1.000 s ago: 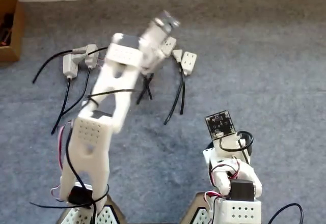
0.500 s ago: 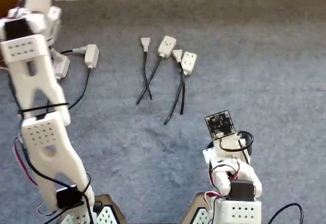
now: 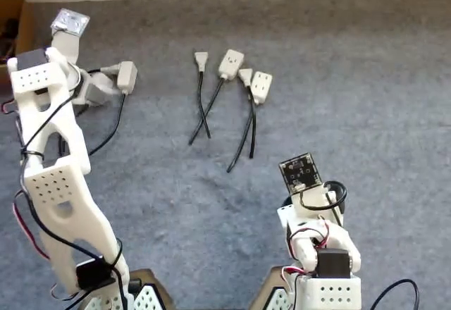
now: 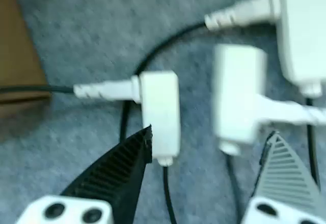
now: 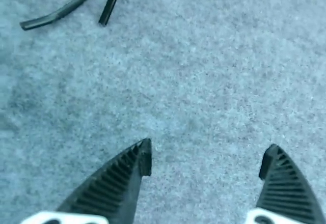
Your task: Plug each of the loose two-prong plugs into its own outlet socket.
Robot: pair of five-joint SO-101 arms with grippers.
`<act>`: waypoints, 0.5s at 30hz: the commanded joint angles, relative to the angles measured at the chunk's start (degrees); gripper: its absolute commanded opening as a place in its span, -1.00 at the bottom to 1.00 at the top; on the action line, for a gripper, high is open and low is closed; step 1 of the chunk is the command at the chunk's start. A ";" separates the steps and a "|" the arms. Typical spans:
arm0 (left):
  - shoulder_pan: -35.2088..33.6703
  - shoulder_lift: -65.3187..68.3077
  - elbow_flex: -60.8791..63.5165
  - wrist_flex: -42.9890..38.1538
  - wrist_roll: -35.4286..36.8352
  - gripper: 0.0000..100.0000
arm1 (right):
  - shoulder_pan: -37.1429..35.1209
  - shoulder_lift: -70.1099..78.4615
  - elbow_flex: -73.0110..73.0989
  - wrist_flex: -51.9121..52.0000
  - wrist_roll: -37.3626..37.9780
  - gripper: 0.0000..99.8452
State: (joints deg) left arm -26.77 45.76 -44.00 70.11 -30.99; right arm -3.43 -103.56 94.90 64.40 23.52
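Left gripper [image 4: 210, 132] has its jaws wide apart with nothing in them, hanging right over the far-left bunch of connectors. One white block [image 4: 160, 114] sits just ahead of the dark jaw's tip, nearly touching it, and its black cord runs off sideways away from the gap. A second white block [image 4: 238, 98] lies ahead of the gap between the jaws, closer to the grey jaw. A third block [image 4: 303, 30], the bigger one, is further out past the grey jaw. Honestly can't tell plug from socket on these. The brown box [image 4: 20, 56] is way off on the dark jaw's side.

Right gripper [image 5: 209, 145] is spread open and empty too, over bare carpet [image 5: 204, 71], with two black cord ends [image 5: 66, 7] well ahead of one jaw. From above, the middle plugs and sockets [image 3: 230, 62] lie well apart from both grippers.
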 commanded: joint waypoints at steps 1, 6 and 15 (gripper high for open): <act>0.66 -4.53 -0.22 -3.78 -0.35 -0.39 | -0.40 -1.10 4.35 0.13 0.70 -0.33; 7.34 -4.62 -6.11 -2.20 0.70 -0.42 | -0.40 -1.10 4.35 0.13 0.70 -0.33; 30.46 -3.91 -17.10 2.11 6.51 -0.42 | -0.40 -1.10 4.35 0.13 0.70 -0.33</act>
State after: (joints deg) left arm -3.38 45.41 -59.65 71.69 -25.10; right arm -3.34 -103.56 94.90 64.40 23.52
